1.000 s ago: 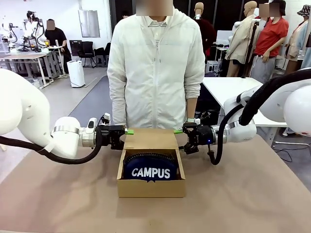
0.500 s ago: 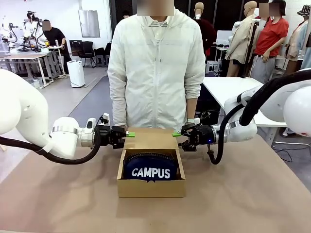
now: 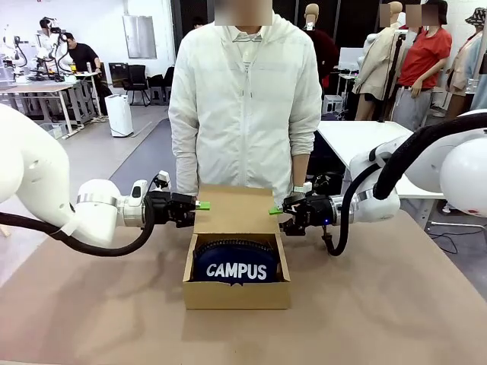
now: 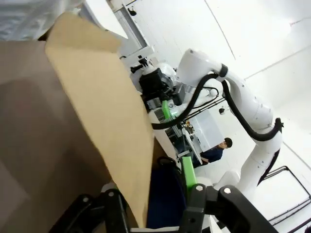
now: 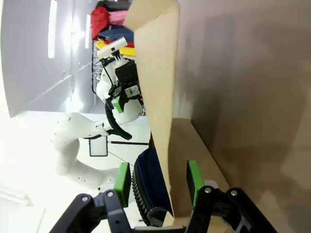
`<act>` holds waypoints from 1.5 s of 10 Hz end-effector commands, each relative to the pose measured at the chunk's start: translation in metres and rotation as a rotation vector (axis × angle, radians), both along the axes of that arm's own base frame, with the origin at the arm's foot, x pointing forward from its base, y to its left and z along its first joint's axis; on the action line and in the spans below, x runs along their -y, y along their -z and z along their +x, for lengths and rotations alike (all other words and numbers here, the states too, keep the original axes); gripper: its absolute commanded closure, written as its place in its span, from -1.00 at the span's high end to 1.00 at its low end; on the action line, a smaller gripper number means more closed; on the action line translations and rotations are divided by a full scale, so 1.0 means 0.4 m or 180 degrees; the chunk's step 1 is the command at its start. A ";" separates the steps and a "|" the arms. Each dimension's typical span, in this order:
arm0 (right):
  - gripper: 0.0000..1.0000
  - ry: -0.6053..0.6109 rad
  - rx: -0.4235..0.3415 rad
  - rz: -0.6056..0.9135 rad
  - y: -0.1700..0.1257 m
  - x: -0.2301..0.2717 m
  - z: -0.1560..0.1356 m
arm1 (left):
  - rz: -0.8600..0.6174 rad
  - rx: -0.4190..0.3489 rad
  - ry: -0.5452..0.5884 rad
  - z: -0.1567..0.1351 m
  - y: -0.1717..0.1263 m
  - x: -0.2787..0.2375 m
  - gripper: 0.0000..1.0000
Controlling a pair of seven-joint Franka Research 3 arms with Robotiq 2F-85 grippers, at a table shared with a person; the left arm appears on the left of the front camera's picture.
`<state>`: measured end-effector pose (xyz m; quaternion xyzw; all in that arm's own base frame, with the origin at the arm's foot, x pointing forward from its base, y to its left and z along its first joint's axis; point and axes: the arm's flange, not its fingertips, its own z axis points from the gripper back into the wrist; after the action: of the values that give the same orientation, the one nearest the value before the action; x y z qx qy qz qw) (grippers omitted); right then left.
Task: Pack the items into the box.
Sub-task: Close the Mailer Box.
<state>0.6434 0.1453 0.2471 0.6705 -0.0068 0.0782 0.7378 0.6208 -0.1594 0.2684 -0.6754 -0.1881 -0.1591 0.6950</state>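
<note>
**Front view: lid closing, both grippers on the flap**

Front view, left to right. Left gripper [image 3: 199,205] comes in level from the left and sits at the left edge of the raised flap [image 3: 237,210]. Left wrist view: flap edge runs between its green pads [image 4: 188,171], jaws part-closed about it; whether the pads actually pinch the card I cannot tell. Box [image 3: 237,293] stands mid-table, open, with the pouch [image 3: 237,266] lying flat inside, "CAMPUS" facing the camera. Stapler and knife not made out; probably under the pouch, unconfirmed. Right gripper [image 3: 275,211] mirrors the left at the flap's right edge; right wrist view shows the card between its pads [image 5: 121,182] likewise, contact on either side not certain.

Judged step: folding the flap forward over the pouch; packing looks nearly done.

How to do it well:
- Move both grippers together along one arc about the hinge, or the flap will twist.
- Keep the grip light; thin card creases.
- The pouch bulges near the rim, so the flap may need a press once down.
- Box is light and may slide toward the camera.

Surface: brown, matte table [image 3: 396,304]. Person [image 3: 243,106] stands close behind the box, arms down. Room: open lab, other benches and people behind.
</note>
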 end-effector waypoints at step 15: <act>0.25 -0.0313 0.2729 0.0283 -0.146 -0.009 -0.089 | 0.0462 0.1244 -0.0016 -0.170 -0.063 0.056 0.06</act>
<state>0.6230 0.1553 0.3104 0.6187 -0.2491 0.3502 0.6576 0.5755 -0.1806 0.2908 -0.6073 -0.2780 -0.2815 0.6889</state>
